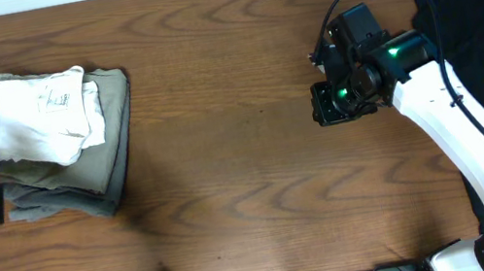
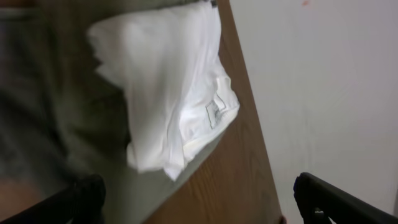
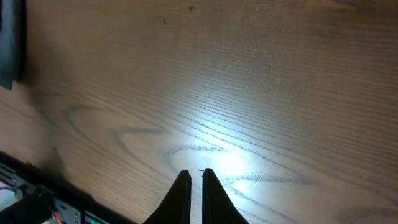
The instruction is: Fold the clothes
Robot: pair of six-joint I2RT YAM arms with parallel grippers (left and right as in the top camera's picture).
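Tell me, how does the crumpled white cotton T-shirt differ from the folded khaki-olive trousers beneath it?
The white T-shirt is bright; the khaki-olive trousers are dull green-grey. The T-shirt bundle is smaller; the trousers stick out past it. The T-shirt lies on top; the trousers rest on a grey garment. Both are folded, in one pile.

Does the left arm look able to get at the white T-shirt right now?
Probably yes: the left gripper is open just beside the white T-shirt, which lies uncovered on top of the khaki trousers.
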